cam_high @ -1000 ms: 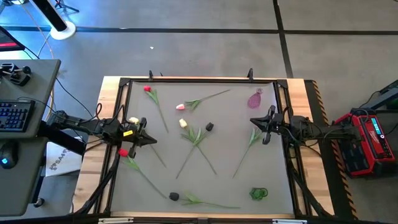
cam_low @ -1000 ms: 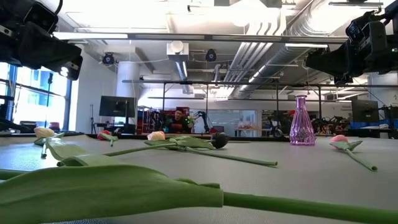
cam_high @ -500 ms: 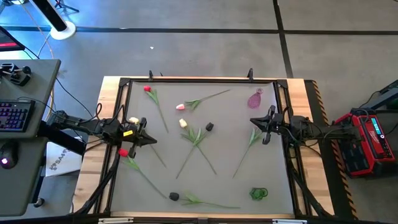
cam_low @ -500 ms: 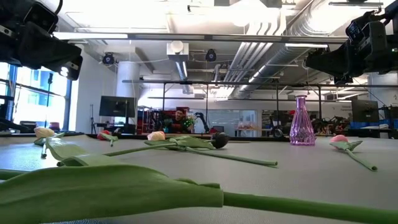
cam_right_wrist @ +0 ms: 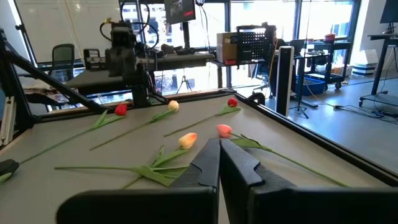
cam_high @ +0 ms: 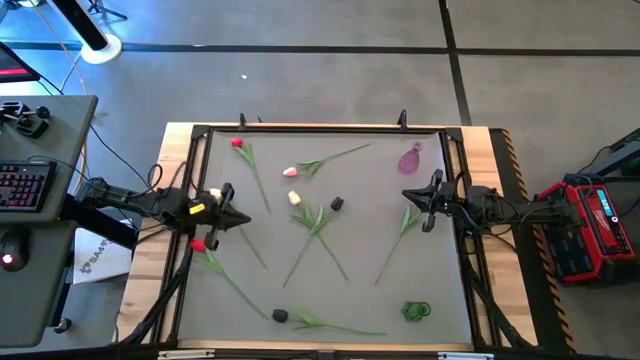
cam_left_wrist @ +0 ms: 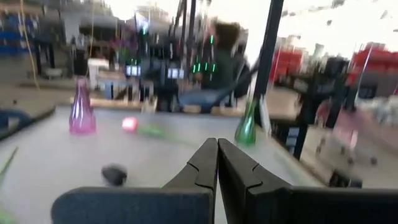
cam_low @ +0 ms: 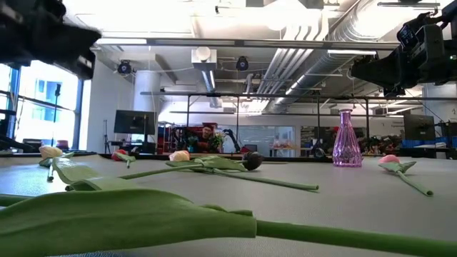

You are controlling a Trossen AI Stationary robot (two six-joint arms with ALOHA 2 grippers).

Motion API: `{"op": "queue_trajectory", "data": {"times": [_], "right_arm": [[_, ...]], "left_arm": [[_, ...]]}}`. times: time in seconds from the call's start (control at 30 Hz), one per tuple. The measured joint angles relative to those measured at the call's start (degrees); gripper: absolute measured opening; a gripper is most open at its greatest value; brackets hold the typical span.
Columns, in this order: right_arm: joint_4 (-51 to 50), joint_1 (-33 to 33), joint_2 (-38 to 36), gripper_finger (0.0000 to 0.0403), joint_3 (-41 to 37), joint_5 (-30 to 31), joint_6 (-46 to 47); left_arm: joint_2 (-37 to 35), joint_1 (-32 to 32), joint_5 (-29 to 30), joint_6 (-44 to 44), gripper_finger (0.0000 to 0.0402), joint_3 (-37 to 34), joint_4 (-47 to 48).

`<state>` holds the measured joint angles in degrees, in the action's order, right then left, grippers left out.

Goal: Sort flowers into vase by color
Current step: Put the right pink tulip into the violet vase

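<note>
Across the grey table (cam_high: 380, 300) the flowers (cam_high: 318, 222) lie flat and scattered, none of them in a container. A pink vase (cam_high: 410, 160) stands upright near the far right corner, and in the low view its neck (cam_low: 345, 139) holds nothing. A green vase (cam_high: 416, 312) sits near the right front corner, and it too shows no stem in it. A red tulip (cam_high: 237, 144) lies at the far left, a pink one (cam_high: 290, 172) beside it toward the middle, a cream-yellow one (cam_high: 294, 198) just in front of that, and a black head (cam_high: 337, 204) close to the centre. Another black tulip (cam_high: 280, 316) rests near the front edge, and a red one (cam_high: 198, 244) at the left side. Just behind that red head hovers the left gripper (cam_high: 232, 211), its fingers (cam_left_wrist: 211, 163) pressed together on nothing. The right gripper (cam_high: 412, 200) hangs at the right side in front of the pink vase, fingers (cam_right_wrist: 214, 158) likewise closed and empty.
</note>
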<state>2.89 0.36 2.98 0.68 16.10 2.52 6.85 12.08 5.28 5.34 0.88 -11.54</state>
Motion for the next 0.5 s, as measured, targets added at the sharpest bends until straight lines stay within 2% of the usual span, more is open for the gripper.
{"op": "queue_trajectory", "data": {"times": [0.13, 0.27, 0.4, 0.5], "right_arm": [[0.0, 0.0, 0.0, 0.0, 0.0, 0.1, -0.1], [0.0, 0.0, 0.0, 0.0, 0.0, 0.2, 2.1], [1.5, 0.0, 0.0, 0.0, 0.0, 0.4, 12.0], [2.2, 0.0, 0.0, 0.0, 0.0, 5.3, 19.1]], "left_arm": [[0.0, 0.0, 0.3, -0.8, 0.0, 0.0, -5.2], [0.0, 0.0, 3.5, -4.1, 0.0, 0.0, -8.2], [0.0, 0.0, 5.5, -2.2, 0.0, 0.0, -8.2], [0.2, 0.0, 6.1, -1.7, 0.0, 0.0, -8.0]]}}
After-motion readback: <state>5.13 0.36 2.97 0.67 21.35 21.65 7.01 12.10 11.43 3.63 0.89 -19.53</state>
